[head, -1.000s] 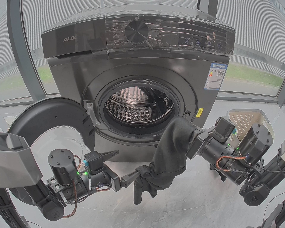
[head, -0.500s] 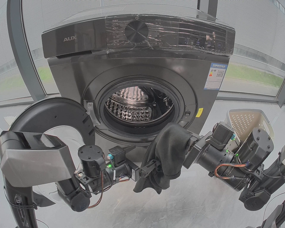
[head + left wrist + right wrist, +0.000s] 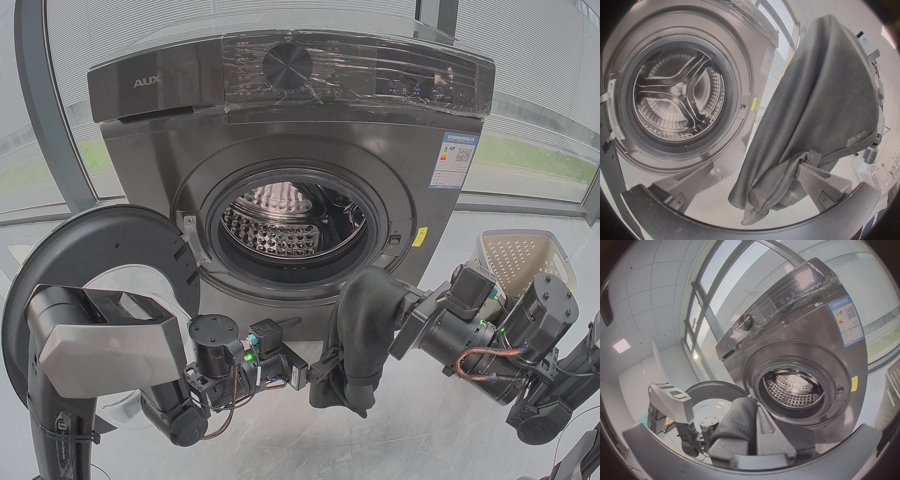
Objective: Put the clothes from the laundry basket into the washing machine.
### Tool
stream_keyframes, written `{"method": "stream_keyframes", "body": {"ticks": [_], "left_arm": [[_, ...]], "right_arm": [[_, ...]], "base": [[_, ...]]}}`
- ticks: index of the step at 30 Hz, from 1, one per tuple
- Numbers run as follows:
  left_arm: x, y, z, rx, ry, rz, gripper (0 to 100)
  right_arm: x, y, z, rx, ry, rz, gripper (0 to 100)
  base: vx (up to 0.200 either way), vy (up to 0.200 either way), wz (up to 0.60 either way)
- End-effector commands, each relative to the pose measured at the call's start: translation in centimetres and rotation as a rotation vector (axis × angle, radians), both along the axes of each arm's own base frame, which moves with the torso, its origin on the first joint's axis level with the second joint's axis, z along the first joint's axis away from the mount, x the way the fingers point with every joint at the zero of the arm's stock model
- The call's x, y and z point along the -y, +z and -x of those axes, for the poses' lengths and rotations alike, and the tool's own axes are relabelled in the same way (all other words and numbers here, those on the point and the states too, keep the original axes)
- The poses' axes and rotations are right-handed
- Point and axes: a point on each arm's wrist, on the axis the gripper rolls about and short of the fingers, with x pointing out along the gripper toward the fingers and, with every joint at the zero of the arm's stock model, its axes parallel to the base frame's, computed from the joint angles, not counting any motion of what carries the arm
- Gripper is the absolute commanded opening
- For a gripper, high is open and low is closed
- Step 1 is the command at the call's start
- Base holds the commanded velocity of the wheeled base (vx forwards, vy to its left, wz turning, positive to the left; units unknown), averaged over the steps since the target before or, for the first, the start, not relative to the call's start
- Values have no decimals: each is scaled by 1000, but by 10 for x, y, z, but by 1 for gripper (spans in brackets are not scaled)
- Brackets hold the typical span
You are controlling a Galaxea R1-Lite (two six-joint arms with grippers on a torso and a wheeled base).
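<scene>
Two helpers touch the dark cloth (image 3: 365, 312): right end effector (image 3: 755, 430) pinches its top, left end effector (image 3: 326, 369), spread wide, only rests a finger against its hanging fold, below the washing machine drum (image 3: 290, 228).

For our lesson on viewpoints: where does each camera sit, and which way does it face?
Head view: on the head, looking forward and down at the washing machine; left arm and right arm show.
Left wrist view: on the left wrist, facing the drum and dark garment; its own fingers show.
Right wrist view: on the right wrist, facing the machine; cloth-draped fingers, left arm show.
Shared: all see the drum.
</scene>
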Motion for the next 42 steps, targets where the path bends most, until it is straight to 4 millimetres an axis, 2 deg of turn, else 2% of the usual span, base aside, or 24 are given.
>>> {"method": "stream_keyframes", "body": {"ticks": [1, 4, 7, 12, 14, 19, 21, 27, 30, 32, 34, 42], "left_arm": [[-14, 9, -1, 16, 44, 1, 100], [-23, 9, -2, 22, 81, -20, 100], [-32, 13, 6, 10, 82, -35, 100], [-33, 11, 9, 0, 74, -41, 100], [-29, 11, 9, 5, 60, -39, 100], [-27, 11, 8, 7, 55, -35, 100], [-26, 10, 7, 6, 54, -34, 100], [-18, -9, -9, 0, 69, -44, 100], [-17, -19, -16, -10, 78, -49, 100], [-17, -19, -16, -10, 78, -49, 100], [-18, -25, -33, 13, 113, -38, 100], [-18, -34, -61, 60, 193, -21, 100]], "right_arm": [[5, -9, -23, -18, -80, 12, 0], [6, -6, -32, -6, -109, 0, 0], [6, -3, -38, 11, -117, -9, 0], [-1, -2, -45, 23, -113, -19, 0], [-9, -3, -50, 33, -99, -19, 0], [-16, -9, -49, 22, -77, -3, 0], [-25, -10, -41, 22, -27, -2, 0], [-41, -12, -24, 17, 46, 3, 0], [-44, -12, -20, 15, 60, 5, 0], [-44, -12, -20, 15, 60, 5, 0], [-44, -12, -18, 13, 66, 6, 0], [-43, -14, -9, -1, 82, 18, 0]], "base": [[0, 0, 0], [0, 0, 0], [0, 0, 0], [0, 0, 0], [0, 0, 0], [0, 0, 0], [0, 0, 0], [0, 0, 0], [0, 0, 0], [0, 0, 0], [0, 0, 0], [0, 0, 0]]}}
